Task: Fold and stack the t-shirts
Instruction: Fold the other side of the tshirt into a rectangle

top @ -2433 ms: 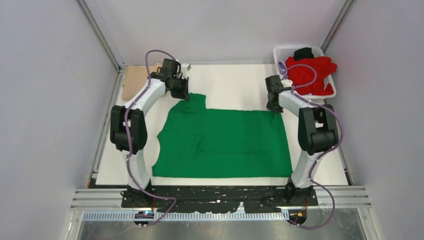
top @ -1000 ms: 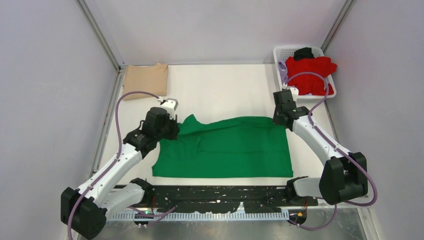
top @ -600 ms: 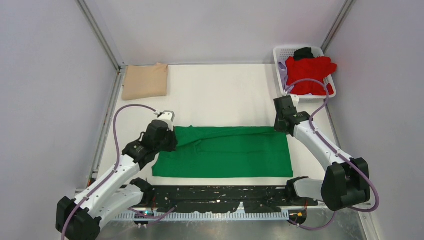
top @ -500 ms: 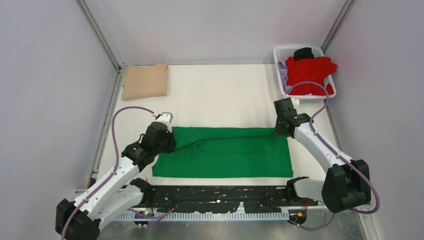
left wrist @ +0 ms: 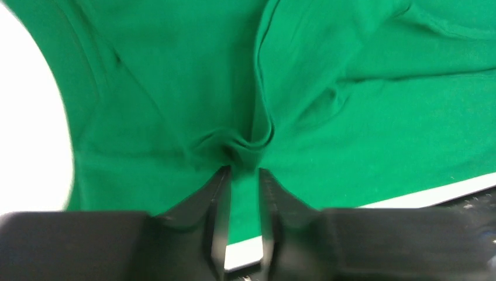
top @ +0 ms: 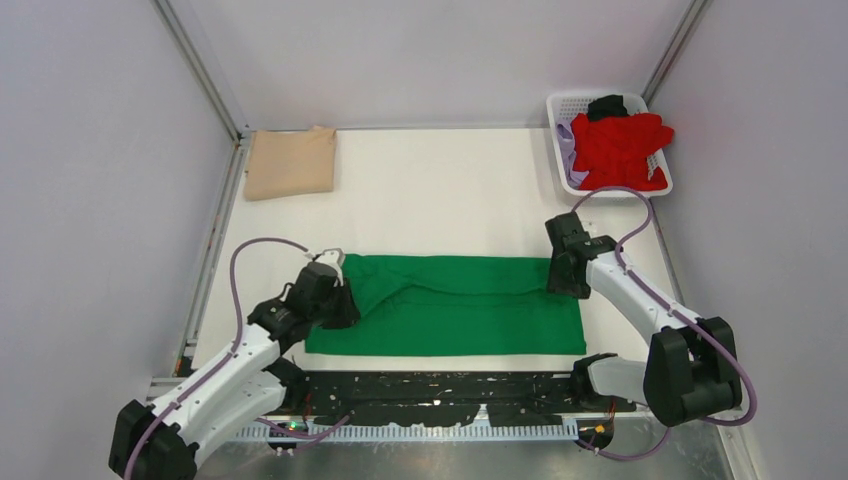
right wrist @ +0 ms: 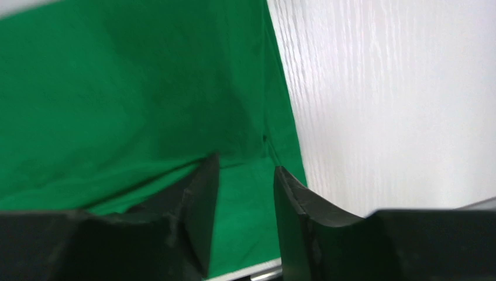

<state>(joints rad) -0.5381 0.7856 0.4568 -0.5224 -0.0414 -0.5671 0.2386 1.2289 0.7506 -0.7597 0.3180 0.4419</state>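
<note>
The bright green t-shirt (top: 450,305) lies folded into a wide band near the table's front edge. My left gripper (top: 335,300) sits at its left end. In the left wrist view the left gripper (left wrist: 244,170) is opening at a puckered bunch of the green t-shirt (left wrist: 351,117). My right gripper (top: 562,278) is at the shirt's right end. In the right wrist view the right gripper (right wrist: 245,163) has its jaws apart over flat green t-shirt cloth (right wrist: 117,105), gripping nothing. The tan t-shirt (top: 291,163) lies folded at the back left. The red t-shirt (top: 618,150) hangs over the basket.
A white lattice basket (top: 556,108) stands at the back right with a black garment (top: 606,105) and a bit of lilac cloth (top: 567,150) in it. The black front rail (top: 440,385) runs along the near edge. Grey walls close in both sides.
Both grippers have moved toward the near edge, drawing the green shirt's far part over itself. The shirt went from spread out to a narrow folded band.
</note>
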